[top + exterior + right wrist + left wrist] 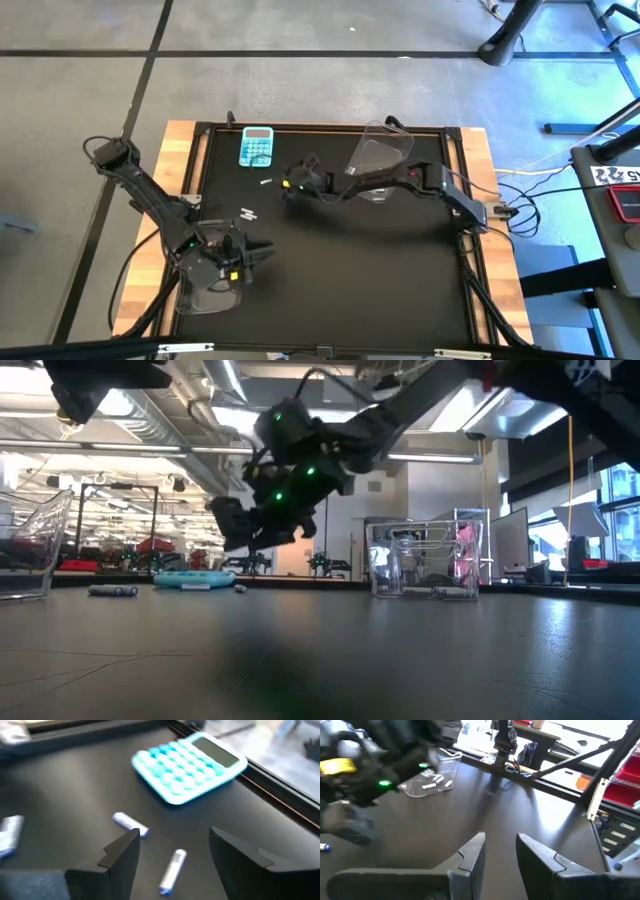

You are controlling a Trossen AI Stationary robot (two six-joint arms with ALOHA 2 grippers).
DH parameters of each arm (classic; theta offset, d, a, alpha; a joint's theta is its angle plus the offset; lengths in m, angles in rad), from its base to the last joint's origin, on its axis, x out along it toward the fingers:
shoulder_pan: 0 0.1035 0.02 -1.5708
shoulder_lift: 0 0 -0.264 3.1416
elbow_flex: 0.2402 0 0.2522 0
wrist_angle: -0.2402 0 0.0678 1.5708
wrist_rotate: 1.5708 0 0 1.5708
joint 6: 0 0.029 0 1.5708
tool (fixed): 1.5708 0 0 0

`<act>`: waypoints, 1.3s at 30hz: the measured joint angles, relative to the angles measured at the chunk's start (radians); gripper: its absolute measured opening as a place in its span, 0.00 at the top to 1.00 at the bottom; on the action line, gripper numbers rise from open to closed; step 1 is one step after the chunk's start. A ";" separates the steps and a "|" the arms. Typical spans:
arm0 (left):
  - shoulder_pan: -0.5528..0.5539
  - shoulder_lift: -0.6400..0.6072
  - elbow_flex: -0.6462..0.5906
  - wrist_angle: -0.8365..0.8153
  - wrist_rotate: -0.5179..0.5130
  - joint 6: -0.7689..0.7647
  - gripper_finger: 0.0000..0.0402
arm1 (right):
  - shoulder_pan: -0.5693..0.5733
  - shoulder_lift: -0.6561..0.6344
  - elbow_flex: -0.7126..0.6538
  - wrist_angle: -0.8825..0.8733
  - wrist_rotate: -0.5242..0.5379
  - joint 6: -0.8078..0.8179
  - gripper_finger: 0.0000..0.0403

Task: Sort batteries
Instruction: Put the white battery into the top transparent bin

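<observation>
A few batteries lie loose on the black worktop (380, 290). One light-coloured battery (266, 182) sits just below the light-blue calculator (256, 146), and a small cluster of batteries (247, 213) lies a little further toward the left arm. In the right wrist view two silvery batteries with blue ends show close up: one (131, 824) lies near the calculator (187, 766), the other (172, 871) lies between the arm's two dark fingers, and a third battery (9, 836) shows at the picture's edge. From the low view a battery (113, 590) lies flat beside the calculator (195, 579) at the far side.

More batteries (436, 782) rest inside a clear bin (434, 779), seen from the left wrist view; that bin (378, 160) stands near the back of the worktop, beside the right arm.

The right end effector (290, 186) is above the worktop just beside the single battery below the calculator. Its fingers stand well apart and hold nothing.

The left end effector (262, 252) is near the front left of the worktop, next to a second clear bin (208, 298) at the front left edge. Its fingers (470, 856) are apart with a gap between them, gripping nothing.
</observation>
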 joint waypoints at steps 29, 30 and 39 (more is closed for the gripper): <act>-0.015 0.000 0.000 -0.008 -0.006 -0.004 0.75 | -0.039 0.124 0.084 -0.187 -0.136 0.077 0.93; -0.015 0.000 0.000 -0.008 -0.006 -0.005 0.75 | -0.033 0.118 0.084 -0.208 -0.138 0.077 0.93; -0.027 0.000 0.000 -0.013 -0.005 -0.036 0.75 | 0.081 0.040 0.077 -0.430 -0.087 -0.020 0.95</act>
